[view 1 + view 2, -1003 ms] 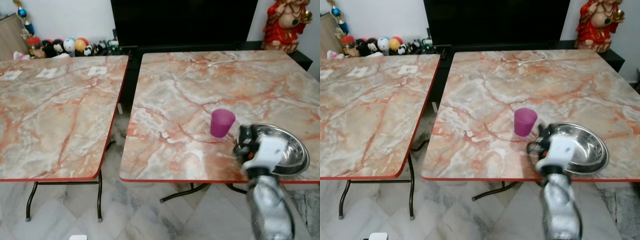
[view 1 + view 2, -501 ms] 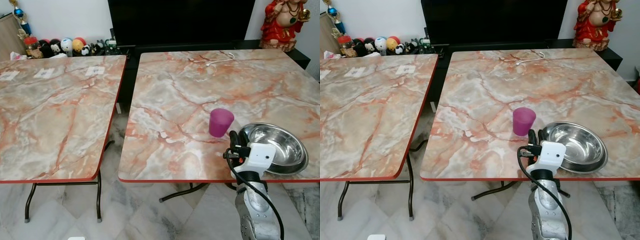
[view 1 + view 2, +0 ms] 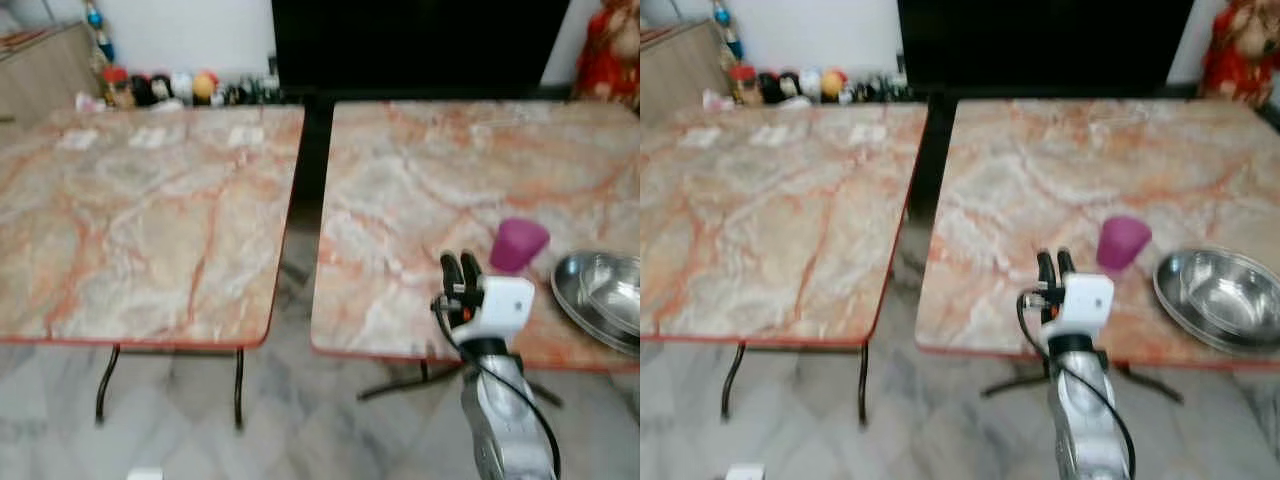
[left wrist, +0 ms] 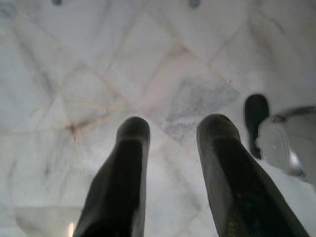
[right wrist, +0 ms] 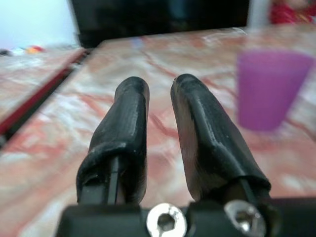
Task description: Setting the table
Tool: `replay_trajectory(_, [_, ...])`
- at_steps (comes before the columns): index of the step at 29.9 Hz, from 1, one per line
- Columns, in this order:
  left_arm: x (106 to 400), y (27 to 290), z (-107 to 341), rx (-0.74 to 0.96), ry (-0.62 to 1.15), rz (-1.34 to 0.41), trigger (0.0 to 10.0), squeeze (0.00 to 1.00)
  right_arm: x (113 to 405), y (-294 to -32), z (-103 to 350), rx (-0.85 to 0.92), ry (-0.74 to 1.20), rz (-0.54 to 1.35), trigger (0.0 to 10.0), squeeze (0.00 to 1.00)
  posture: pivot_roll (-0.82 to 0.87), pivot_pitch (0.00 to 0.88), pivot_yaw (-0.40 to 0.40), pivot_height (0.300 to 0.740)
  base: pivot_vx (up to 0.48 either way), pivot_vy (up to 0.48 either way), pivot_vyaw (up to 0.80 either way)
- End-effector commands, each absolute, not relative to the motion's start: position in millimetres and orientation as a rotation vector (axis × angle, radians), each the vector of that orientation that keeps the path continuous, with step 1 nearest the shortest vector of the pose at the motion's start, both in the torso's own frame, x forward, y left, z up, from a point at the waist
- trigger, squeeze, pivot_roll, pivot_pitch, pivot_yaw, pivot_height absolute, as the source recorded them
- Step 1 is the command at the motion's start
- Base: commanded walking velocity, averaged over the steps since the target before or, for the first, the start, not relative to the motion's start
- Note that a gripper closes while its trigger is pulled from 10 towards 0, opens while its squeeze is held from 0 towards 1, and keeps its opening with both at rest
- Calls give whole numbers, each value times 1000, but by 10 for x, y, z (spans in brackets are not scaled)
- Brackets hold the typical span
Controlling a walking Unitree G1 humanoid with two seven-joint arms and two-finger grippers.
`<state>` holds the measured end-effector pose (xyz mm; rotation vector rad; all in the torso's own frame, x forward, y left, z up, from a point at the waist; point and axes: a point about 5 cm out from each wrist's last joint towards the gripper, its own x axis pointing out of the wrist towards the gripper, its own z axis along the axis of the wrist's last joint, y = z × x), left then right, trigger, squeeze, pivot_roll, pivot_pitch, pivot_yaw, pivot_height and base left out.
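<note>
Left of the purple cup (image 3: 1123,242), my right gripper (image 3: 1057,264) hangs empty, fingers barely parted; next, swing left, away from it

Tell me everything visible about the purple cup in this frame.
The purple cup is a small, plain, opaque tumbler, plastic by its look, tapering toward its base. It stands upright on the right-hand marble-patterned table, apart from the steel bowl to its right. Nothing grips it; the right pincer is nearby to its left, apart from it.
</note>
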<state>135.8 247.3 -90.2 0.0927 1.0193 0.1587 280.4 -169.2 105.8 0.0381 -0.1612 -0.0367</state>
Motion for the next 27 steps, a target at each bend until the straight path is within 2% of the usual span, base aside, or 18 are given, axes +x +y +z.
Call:
replay_trajectory(1, [1309,2526,-906,106,1037,171,10000,0,2832,-1619,1124,53,-187,-18,10000,0,-101,0,38,740,0,480,0])
replay_trajectory(9, [1271,2534,-916,104,1045,171,10000,0,2852,-1576,1125,59,-186,-4,10000,0,-98,0,35,740,0,480,0])
replay_trajectory(21, [1064,2762,-897,113,1071,198,10000,0,2868,-1509,1110,54,-181,21,10000,0,-93,0,37,740,0,480,0])
replay_trajectory(27, [1104,2751,-891,112,1067,196,10000,0,2891,-1490,1127,38,-184,36,10000,0,-88,0,34,740,0,480,0])
